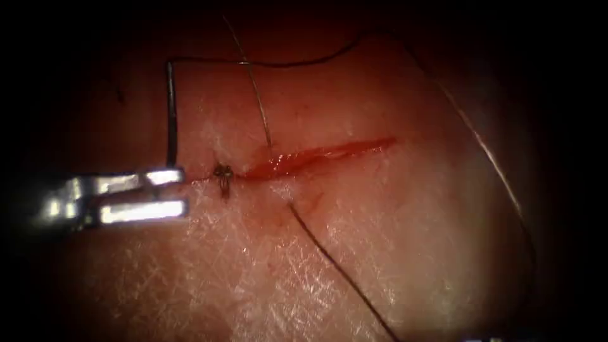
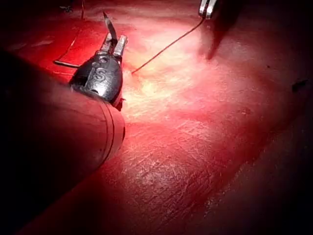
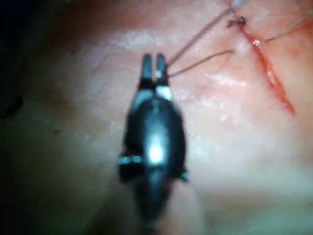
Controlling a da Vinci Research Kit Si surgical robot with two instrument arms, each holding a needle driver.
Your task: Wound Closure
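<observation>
The tissue (image 1: 392,240) carries a red cut (image 1: 316,155) with a dark knot (image 1: 222,175) at its left end. My left tool (image 1: 180,192) lies left of the cut, jaws shut on the curved needle (image 1: 170,114) near its lower end. The needle stands free of the tissue, and thread (image 1: 285,64) leaves its upper end. One strand enters above the cut and comes out below it (image 1: 329,253). In the left wrist view the left tool (image 2: 113,41) grips the needle (image 2: 108,25). My right tool (image 3: 154,61) is shut on the thread (image 3: 200,62), and its tip (image 2: 207,10) is seen across the tissue.
A long loop of thread (image 1: 494,161) sweeps around the right side of the tissue. Red fluid (image 1: 272,166) wets the cut near the knot. A thin strand (image 1: 253,82) crosses the needle's thread above the cut.
</observation>
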